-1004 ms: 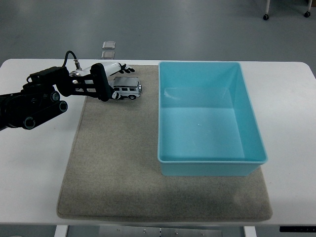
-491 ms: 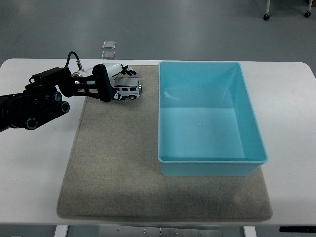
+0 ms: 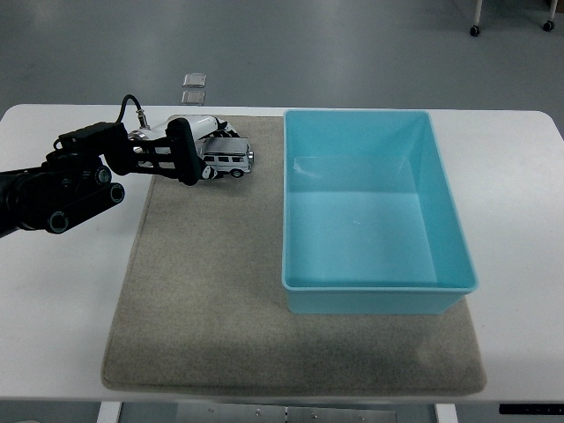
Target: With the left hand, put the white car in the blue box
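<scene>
The left hand [image 3: 201,141] reaches in from the left and closes its fingers around the white car [image 3: 226,163], which sits on the grey mat [image 3: 211,291] at its far end, just left of the blue box [image 3: 370,211] on the white bench [image 3: 62,291].

The white car [image 3: 227,163] stands on its wheels just left of the empty blue box [image 3: 374,295].

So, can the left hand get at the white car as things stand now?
Probably yes. The left hand is already at the white car on the mat, with nothing between them. Whether its fingers grip the car cannot be seen. The blue box stands clear to the right.
</scene>
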